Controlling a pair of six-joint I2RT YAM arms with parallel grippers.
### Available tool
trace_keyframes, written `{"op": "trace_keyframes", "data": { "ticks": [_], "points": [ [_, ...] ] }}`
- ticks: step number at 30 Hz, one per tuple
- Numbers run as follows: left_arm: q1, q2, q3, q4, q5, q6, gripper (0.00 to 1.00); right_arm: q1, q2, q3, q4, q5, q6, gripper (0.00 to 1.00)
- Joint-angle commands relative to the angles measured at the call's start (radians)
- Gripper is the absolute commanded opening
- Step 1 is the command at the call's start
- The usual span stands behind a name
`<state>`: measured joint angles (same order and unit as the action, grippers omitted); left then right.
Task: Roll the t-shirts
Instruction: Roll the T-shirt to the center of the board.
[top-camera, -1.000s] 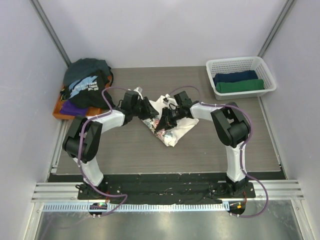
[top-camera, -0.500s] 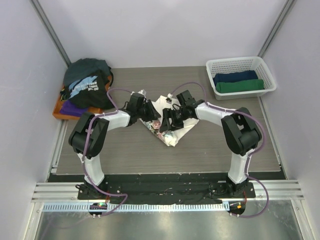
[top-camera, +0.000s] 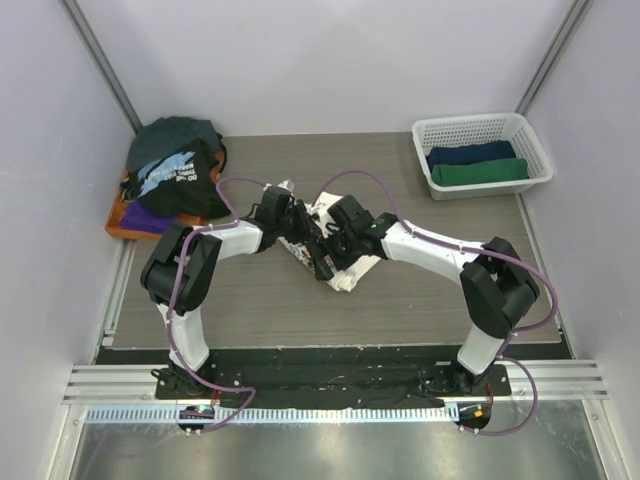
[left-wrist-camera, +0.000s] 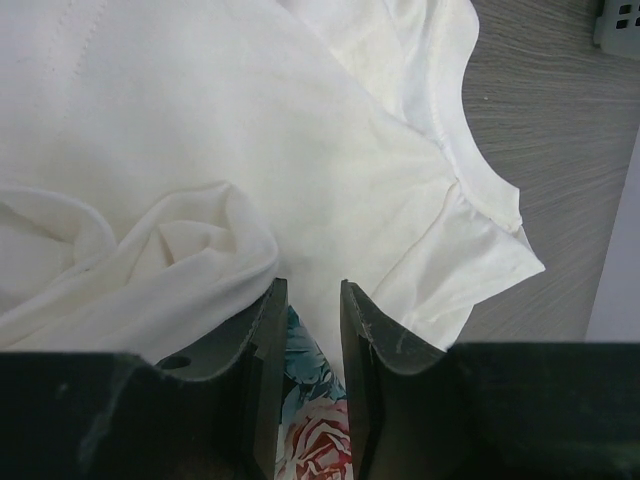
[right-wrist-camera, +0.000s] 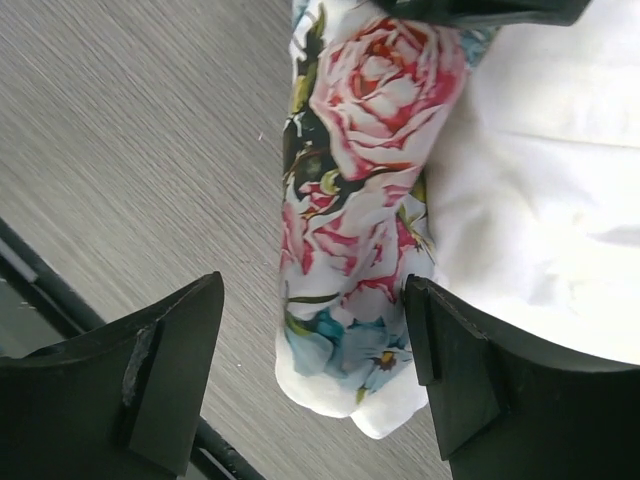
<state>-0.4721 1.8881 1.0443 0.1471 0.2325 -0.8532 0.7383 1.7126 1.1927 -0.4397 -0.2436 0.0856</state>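
A cream-white t-shirt with red floral print (top-camera: 347, 278) lies partly rolled at the table's middle. My left gripper (top-camera: 303, 238) is at its far left side. In the left wrist view the left gripper (left-wrist-camera: 310, 290) stands narrow, shut on a floral fold of the shirt (left-wrist-camera: 250, 120). My right gripper (top-camera: 328, 258) hangs over the roll's near end. In the right wrist view the right gripper (right-wrist-camera: 312, 283) is wide open, and the rolled floral end (right-wrist-camera: 370, 130) lies between its fingers without touching them. More t-shirts (top-camera: 175, 165) are piled at the back left.
The pile, with a black lettered shirt (top-camera: 170, 180) and a purple one (top-camera: 145, 215), rests on an orange tray (top-camera: 118, 228). A white lattice basket (top-camera: 470, 122) at the back right holds a navy roll (top-camera: 470, 154) and a green roll (top-camera: 480, 172). Grey walls close both sides.
My right gripper has opened wide and let go of the shirt, and it has turned over the roll. The left gripper sank a little, still holding the cloth.
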Motion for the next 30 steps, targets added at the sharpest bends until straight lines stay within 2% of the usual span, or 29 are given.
{"op": "trace_keyframes", "data": {
  "ticks": [1,5,6,9,11,13,14,16,17,18,22,26,30],
  "points": [
    [-0.003,0.028,-0.018,-0.050,-0.030,0.020,0.32,0.055,-0.011,-0.004,-0.007,0.177,-0.063,0.80],
    [-0.003,0.022,-0.020,-0.050,-0.028,0.020,0.32,0.070,0.012,-0.025,-0.010,0.271,-0.060,0.75],
    [-0.003,0.020,-0.020,-0.052,-0.028,0.019,0.32,0.072,0.012,-0.031,-0.010,0.265,-0.058,0.66],
    [-0.003,0.017,-0.021,-0.061,-0.039,0.022,0.32,0.072,-0.002,-0.050,-0.013,0.218,-0.032,0.46],
    [-0.003,0.014,-0.027,-0.060,-0.045,0.022,0.31,0.072,-0.010,-0.058,-0.022,0.201,-0.015,0.44],
    [0.000,0.011,-0.039,-0.055,-0.053,0.017,0.31,0.069,-0.015,-0.068,-0.030,0.173,0.003,0.35],
    [0.001,0.008,-0.047,-0.044,-0.056,0.014,0.31,0.065,-0.021,-0.074,-0.033,0.152,0.028,0.26],
    [0.010,0.002,-0.067,-0.018,-0.055,0.000,0.31,0.041,-0.031,-0.096,-0.024,0.046,0.075,0.16],
    [0.012,-0.001,-0.073,-0.011,-0.055,-0.006,0.31,0.030,-0.031,-0.103,-0.018,0.008,0.095,0.07],
    [0.016,-0.001,-0.079,-0.004,-0.055,-0.010,0.31,0.017,-0.031,-0.126,0.004,-0.087,0.117,0.06],
    [0.035,-0.012,-0.130,0.057,-0.061,-0.043,0.31,-0.088,-0.036,-0.212,0.110,-0.297,0.201,0.04],
    [0.058,-0.024,-0.170,0.146,-0.049,-0.076,0.31,-0.180,-0.028,-0.303,0.232,-0.479,0.292,0.08],
    [0.075,-0.023,-0.181,0.212,-0.030,-0.089,0.30,-0.211,0.118,-0.308,0.285,-0.602,0.342,0.09]
  ]
}}
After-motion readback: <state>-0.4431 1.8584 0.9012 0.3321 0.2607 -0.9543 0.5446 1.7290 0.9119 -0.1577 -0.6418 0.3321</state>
